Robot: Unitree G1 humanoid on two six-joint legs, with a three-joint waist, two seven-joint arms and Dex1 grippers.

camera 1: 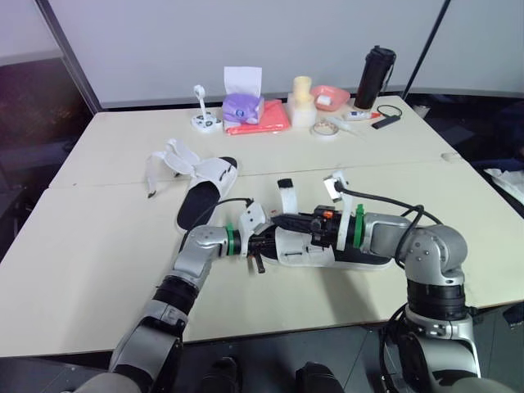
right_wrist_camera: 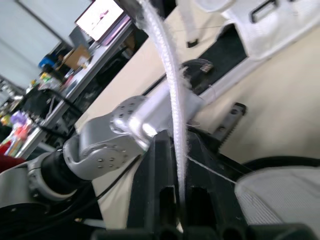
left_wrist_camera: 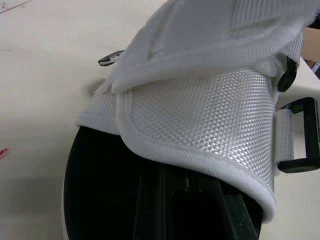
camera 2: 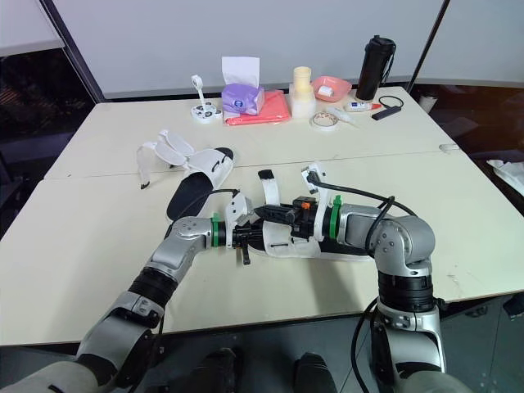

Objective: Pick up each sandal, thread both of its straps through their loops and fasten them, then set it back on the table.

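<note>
Near sandal point(camera 1: 301, 246) lies flat on the table point(camera 1: 98, 246) right in front of the robot, between the two arms, sole down. Neither strap is fastened: one strap end point(camera 1: 285, 195) stands up loose and another sticks up toward the heel.

Right gripper point(right_wrist_camera: 176, 150) is pressed together on a white strap point(right_wrist_camera: 172, 100), pinching it edge-on and holding it up taut. Left gripper point(camera 1: 255, 244) is at the toe end, touching the mesh upper. Can't tell if it is spread or clamped. Black loop point(left_wrist_camera: 305, 135) sits at the side of the upper, nothing through it.

Step, as I read it: threading the first strap on this sandal, early in the task.

Next move needs the pinched strap tip lined up with the loop and fed through while the left arm steadies the shoe, then folded back and pressed down.

Second sandal point(camera 1: 209, 184) is farther back on the left, straps splayed open, untouched.

Back edge of the table: purple tissue box point(camera 1: 242, 106), red cloth point(camera 1: 266, 117), tape roll point(camera 1: 326, 129), black bottle point(camera 1: 374, 76).
</note>
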